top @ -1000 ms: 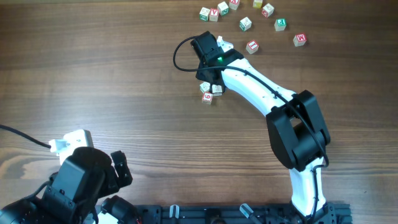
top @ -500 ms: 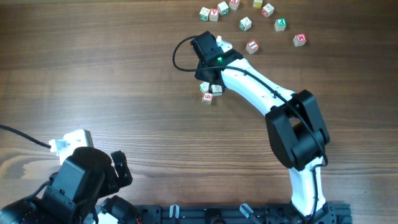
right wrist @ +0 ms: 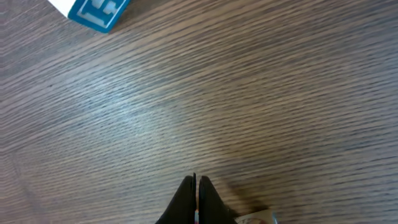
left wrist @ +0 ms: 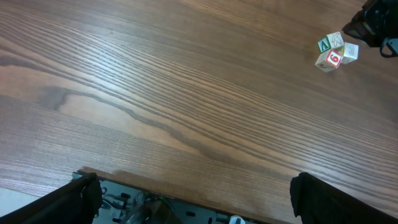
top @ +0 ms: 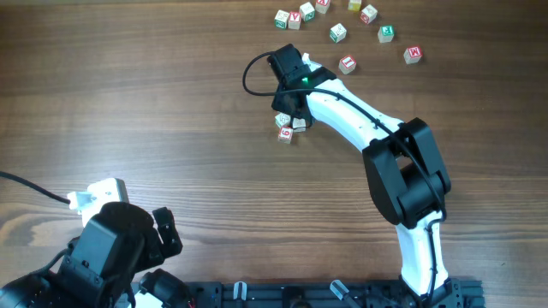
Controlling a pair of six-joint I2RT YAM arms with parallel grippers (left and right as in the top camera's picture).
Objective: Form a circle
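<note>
No circle shows on the table. Three small whitish letter cubes [top: 289, 127] with red and green markings sit in a tight clump, also seen at the far upper right of the left wrist view as the clump [left wrist: 336, 51]. My right gripper [top: 289, 109] hangs just above the clump's far side, largely hidden under its wrist. In the right wrist view the right gripper [right wrist: 196, 181] is shut with nothing between its fingers, and a cube corner [right wrist: 256, 218] shows beside them. My left gripper [left wrist: 196, 198] stands wide open over the table's near edge, holding nothing.
Several loose letter cubes [top: 339, 32] lie scattered along the far edge. One white cube [top: 312, 63] sits beside the right wrist; a blue-marked cube [right wrist: 93, 11] shows in the right wrist view. The left arm [top: 116, 248] rests at the near left corner.
The right wrist has moved slightly down over the clump. The cubes and the left arm have not moved.
</note>
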